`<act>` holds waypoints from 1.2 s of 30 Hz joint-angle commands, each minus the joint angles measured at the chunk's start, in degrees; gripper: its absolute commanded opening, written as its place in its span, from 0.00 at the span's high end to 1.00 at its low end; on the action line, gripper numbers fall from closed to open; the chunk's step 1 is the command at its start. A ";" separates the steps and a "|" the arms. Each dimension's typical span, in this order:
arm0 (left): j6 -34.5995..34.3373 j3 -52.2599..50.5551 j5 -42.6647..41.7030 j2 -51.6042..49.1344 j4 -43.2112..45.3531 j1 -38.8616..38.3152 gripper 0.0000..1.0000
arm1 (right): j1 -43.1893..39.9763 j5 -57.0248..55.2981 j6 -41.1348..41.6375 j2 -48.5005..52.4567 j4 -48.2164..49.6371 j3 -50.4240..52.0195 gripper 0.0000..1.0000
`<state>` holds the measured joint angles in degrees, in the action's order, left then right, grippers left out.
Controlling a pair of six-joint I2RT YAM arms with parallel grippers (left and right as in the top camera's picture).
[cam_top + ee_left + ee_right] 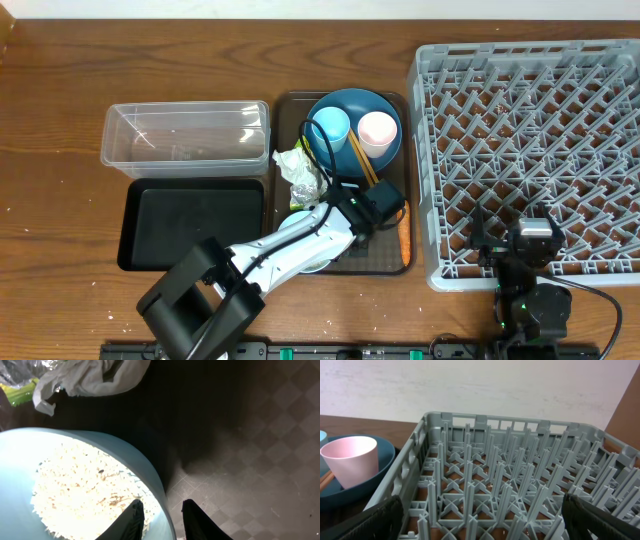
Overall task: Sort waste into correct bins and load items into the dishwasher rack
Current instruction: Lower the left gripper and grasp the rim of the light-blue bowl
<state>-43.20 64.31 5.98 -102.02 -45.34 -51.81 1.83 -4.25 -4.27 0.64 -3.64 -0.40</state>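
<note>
- Black fingers (131, 521) of the left jaws are set narrowly apart astride the rim of the light blue bowl (125, 457), one inside and one outside. Whether the rim is pinched cannot be told.
- White rice grains (85, 487) are heaped in that bowl, up against the inner finger.
- The bowl is seated at the near end of the dark brown serving tray (240, 450). The crumpled white tissue (95, 377) and the green-and-yellow wrapper (20, 392) are seen just beyond it.
- An orange carrot (404, 236) is laid along the serving tray's right edge.
- The light blue cup (330, 125) and the pink cup (378, 130) are carried by the dark blue dish (345, 103) at the far end, and the wooden chopsticks (360, 160) are propped off its rim.
- The right jaws are spread wide with nothing between them, held over the near part of the grey dishwasher rack (485, 460).
- The clear tub (185, 135) and the black tray (190, 225) are placed on the table (60, 100) left of the serving tray, the tub farther back.
</note>
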 commanded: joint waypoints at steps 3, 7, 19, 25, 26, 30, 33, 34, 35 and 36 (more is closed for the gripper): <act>-1.95 -0.35 0.52 -0.90 -0.81 -1.27 0.71 | -0.37 0.22 -0.52 -0.26 -0.24 0.09 0.01; -1.95 -0.35 0.55 -0.90 -0.79 -1.79 0.74 | -0.35 0.22 -0.52 -0.26 -0.24 0.09 0.01; -1.95 -0.35 0.52 -0.90 -1.25 -1.79 0.86 | -0.35 0.22 -0.52 -0.26 -0.24 0.09 0.01; -1.95 -0.35 0.50 -0.90 -1.38 -1.79 0.91 | -0.35 0.22 -0.52 -0.26 -0.24 0.09 0.01; -1.92 -0.35 0.52 -0.90 -1.55 -1.79 0.92 | -0.35 0.22 -0.52 -0.26 -0.24 0.09 0.01; -1.97 -0.35 0.52 -0.90 -3.56 -1.79 0.92 | -0.35 0.22 -0.52 -0.26 -0.24 0.09 0.01; -1.95 -0.35 0.52 -0.90 -4.09 -1.79 0.94 | -0.35 0.22 -0.52 -0.26 -0.24 0.09 0.01; -1.92 -0.35 0.55 -0.90 -4.04 -1.79 0.94 | -0.35 0.22 -0.52 -0.26 -0.24 0.09 0.01; -1.95 -0.35 0.55 -0.90 -3.93 -1.79 0.94 | -0.37 0.22 -0.52 -0.26 -0.24 0.09 0.01; -1.92 -0.35 0.55 -0.90 -3.76 -1.79 0.94 | -0.35 0.22 -0.52 -0.26 -0.24 0.09 0.01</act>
<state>-44.99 64.31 6.22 -102.02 -48.82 -53.65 1.83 -4.25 -4.25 0.64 -3.64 -0.40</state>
